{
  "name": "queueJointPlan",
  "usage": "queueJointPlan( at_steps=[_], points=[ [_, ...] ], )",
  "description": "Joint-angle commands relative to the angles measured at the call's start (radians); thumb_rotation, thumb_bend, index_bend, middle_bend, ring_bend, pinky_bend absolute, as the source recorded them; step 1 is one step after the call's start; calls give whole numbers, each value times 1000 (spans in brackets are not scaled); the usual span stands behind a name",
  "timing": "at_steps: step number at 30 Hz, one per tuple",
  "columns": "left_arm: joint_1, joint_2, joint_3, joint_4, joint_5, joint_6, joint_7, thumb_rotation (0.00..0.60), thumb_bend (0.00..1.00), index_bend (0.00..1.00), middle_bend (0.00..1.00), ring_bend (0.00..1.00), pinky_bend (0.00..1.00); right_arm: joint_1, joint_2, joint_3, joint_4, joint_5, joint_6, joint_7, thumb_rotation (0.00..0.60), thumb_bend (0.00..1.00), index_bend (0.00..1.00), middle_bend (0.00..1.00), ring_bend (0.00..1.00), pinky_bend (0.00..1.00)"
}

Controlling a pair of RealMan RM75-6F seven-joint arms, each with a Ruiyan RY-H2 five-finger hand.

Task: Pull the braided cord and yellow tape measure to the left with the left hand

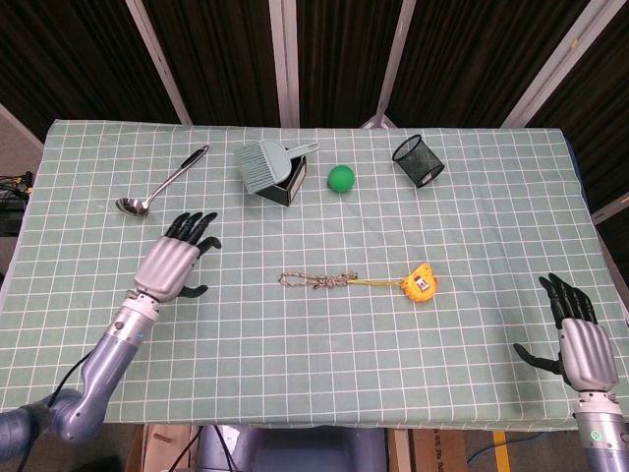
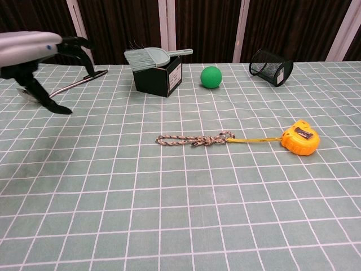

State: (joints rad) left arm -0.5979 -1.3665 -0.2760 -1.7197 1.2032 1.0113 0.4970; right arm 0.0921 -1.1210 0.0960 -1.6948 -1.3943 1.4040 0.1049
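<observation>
A braided cord (image 1: 316, 281) (image 2: 193, 139) lies flat mid-table, joined by a thin yellow blade to the yellow tape measure (image 1: 419, 284) (image 2: 300, 137) on its right. My left hand (image 1: 178, 260) (image 2: 42, 53) hovers open above the cloth, well left of the cord's free end and holding nothing. Near the table's front right corner, my right hand (image 1: 580, 339) is open with fingers spread, far from both objects; the chest view does not show it.
Along the back stand a ladle (image 1: 162, 181), a dark box with a grey-green dustpan brush on it (image 1: 272, 168), a green ball (image 1: 341, 178) and a tipped black mesh cup (image 1: 419, 161). The checked cloth (image 1: 295, 344) covers the table.
</observation>
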Motion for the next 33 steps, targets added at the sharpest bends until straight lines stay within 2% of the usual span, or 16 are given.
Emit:
queueJointPlan(
  at_steps=[1, 16, 22, 33],
  points=[
    [-69, -78, -13, 42, -59, -40, 67, 600, 225, 381, 29, 0, 0, 1, 2, 2, -4, 5, -5, 8, 600, 193, 0, 0, 0, 0],
    [-209, -328, -9, 204, -236, -31, 207, 600, 388, 473, 60, 0, 0, 3, 17, 7, -20, 30, -30, 45, 600, 193, 0, 0, 0, 0],
    [-245, -389, -9, 260, -286, -26, 228, 600, 436, 481, 66, 0, 0, 4, 21, 7, -24, 35, -37, 55, 600, 193, 0, 0, 0, 0],
    [-292, -467, -8, 344, -341, -37, 236, 600, 465, 492, 73, 0, 0, 4, 24, 8, -28, 40, -42, 64, 600, 193, 0, 0, 0, 0]
  ],
)
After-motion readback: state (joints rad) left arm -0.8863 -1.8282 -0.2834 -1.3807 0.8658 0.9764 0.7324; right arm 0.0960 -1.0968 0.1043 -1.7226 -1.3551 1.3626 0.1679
